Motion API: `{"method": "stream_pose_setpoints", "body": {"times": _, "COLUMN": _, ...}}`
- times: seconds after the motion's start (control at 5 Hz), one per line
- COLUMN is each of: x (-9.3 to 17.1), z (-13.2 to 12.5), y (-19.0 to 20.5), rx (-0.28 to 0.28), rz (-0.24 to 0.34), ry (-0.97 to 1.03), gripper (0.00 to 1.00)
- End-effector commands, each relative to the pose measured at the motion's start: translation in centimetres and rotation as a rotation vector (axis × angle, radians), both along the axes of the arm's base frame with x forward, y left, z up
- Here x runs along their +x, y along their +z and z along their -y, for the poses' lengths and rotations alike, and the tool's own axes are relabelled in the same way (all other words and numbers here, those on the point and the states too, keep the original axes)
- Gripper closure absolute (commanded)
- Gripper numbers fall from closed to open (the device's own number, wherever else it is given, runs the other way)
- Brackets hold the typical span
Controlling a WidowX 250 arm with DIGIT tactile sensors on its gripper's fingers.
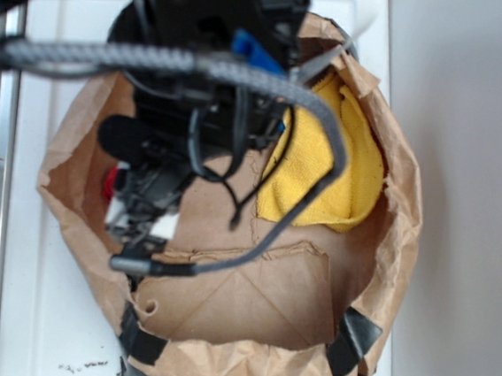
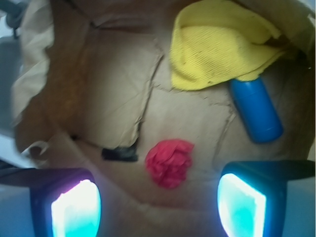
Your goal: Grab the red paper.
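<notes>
The red paper (image 2: 169, 162) is a small crumpled wad lying on the brown paper floor of a bag, just ahead of my gripper (image 2: 158, 210) and between its two wide-apart fingers (image 2: 75, 207). The jaws stand open with nothing in them. In the exterior view only a sliver of the red paper (image 1: 109, 185) shows at the bag's left side, behind the arm; the gripper (image 1: 141, 217) hangs inside the bag there.
A yellow cloth (image 2: 217, 49) lies bunched at the far right of the bag, with a blue cylinder (image 2: 256, 109) beside it. The brown paper bag's wall (image 1: 399, 220) rings everything. A dark strip of tape (image 2: 120, 154) lies left of the wad.
</notes>
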State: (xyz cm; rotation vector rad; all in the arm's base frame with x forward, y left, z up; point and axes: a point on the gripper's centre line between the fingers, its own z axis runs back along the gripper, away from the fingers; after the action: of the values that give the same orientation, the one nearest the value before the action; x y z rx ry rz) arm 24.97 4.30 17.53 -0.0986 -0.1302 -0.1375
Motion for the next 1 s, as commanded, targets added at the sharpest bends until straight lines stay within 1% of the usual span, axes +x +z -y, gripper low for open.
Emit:
{"method": "stream_pose_setpoints", "body": {"times": 0.0, "x": 0.8, "z": 0.2, "y": -0.5, "rx": 0.056, "rz": 0.031, "ry": 0.041, "gripper": 0.0}}
{"method": "stream_pose_setpoints", "body": {"times": 0.4, "x": 0.8, "z": 0.2, "y": -0.5, "rx": 0.056, "rz": 0.031, "ry": 0.041, "gripper": 0.0}}
{"method": "stream_pose_setpoints", "body": {"times": 0.6, "x": 0.8, "z": 0.2, "y": -3.3, "rx": 0.083, "rz": 0.024, "ry": 0.053, "gripper": 0.0}}
{"method": "stream_pose_setpoints", "body": {"times": 0.8, "x": 0.4, "z": -0.1, "y": -5.1, "rx": 0.075, "rz": 0.021, "ry": -0.003, "gripper": 0.0}}
